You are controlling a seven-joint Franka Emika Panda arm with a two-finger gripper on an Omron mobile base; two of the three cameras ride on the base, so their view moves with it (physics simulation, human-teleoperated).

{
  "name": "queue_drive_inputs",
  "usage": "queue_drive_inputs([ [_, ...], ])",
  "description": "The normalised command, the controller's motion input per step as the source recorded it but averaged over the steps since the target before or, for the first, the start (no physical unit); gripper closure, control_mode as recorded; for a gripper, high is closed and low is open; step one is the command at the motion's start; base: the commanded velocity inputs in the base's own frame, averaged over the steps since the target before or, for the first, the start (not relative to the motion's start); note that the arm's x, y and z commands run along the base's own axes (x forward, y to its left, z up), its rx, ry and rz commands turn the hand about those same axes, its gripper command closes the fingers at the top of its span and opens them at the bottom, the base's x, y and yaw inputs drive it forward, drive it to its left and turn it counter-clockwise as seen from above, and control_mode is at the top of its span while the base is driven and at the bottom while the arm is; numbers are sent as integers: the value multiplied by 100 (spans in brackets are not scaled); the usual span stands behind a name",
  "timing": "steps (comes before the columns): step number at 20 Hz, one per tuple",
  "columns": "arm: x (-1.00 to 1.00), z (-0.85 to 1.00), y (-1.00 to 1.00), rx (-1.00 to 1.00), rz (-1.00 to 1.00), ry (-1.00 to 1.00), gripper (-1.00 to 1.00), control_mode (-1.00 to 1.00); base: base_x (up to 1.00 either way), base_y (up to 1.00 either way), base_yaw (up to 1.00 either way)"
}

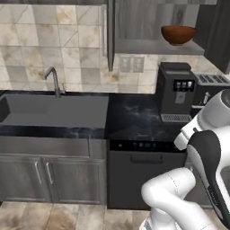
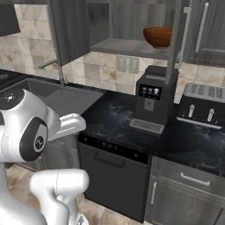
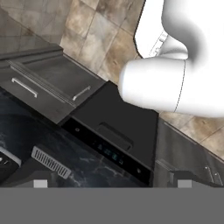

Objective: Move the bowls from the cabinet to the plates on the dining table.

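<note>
My gripper (image 3: 109, 183) open, empty, above the dishwasher (image 3: 117, 133) front edge; brown bowl (image 1: 178, 34) near shelf edge in open cabinet (image 2: 132, 46), far right.

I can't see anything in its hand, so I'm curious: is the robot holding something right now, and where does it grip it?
Nothing is held. The hand is open and looks down at the dishwasher; the brown bowl sits on the cabinet shelf.

The white arm is folded up close to its own body. The pincer (image 3: 109, 183) points down, with its two dark tips wide apart and nothing between them.
</note>
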Motion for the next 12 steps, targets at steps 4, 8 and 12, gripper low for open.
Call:
queue_drive_inputs([
  [4, 0, 0, 0, 0, 0, 0, -100, 100, 34, -28, -11],
  [8, 0, 0, 0, 0, 0, 0, -100, 100, 20, -42, -9],
  [12, 0, 0, 0, 0, 0, 0, -100, 100, 11, -51, -10],
])
